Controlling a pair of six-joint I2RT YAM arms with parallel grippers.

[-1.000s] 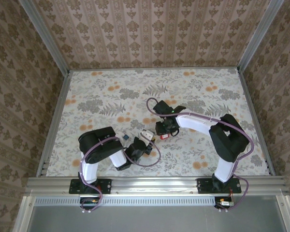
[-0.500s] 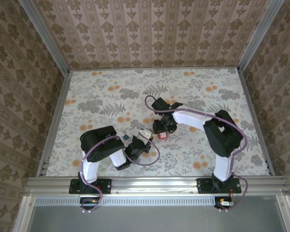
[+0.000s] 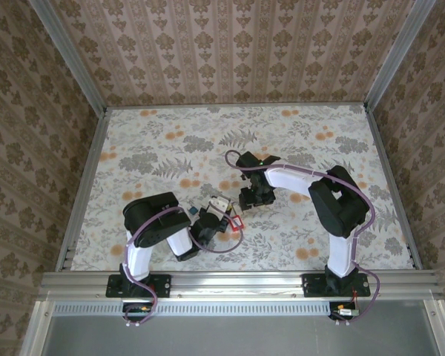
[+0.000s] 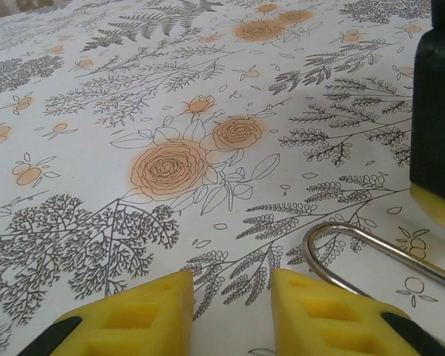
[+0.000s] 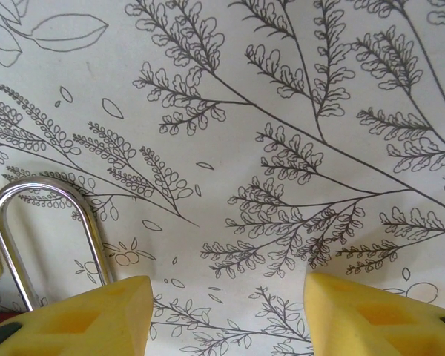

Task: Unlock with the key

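Right gripper [image 5: 228, 297], wide apart and empty, hovers by the padlock [image 3: 235, 221]; left gripper [image 4: 232, 297], narrowly parted and empty, should next grasp the key [image 3: 194, 211] to its left.

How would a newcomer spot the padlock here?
On the floral table, find where the left end effector and right end effector nearly meet. The padlock lies there: small and red with a silver shackle, the table's only red thing.

Black-jointed white arms [image 3: 137, 261] trail purple cables [image 3: 128, 252]; left pincer [image 4: 231, 288] and right pincer [image 5: 228, 293] wear yellow pads [image 4: 141, 317].
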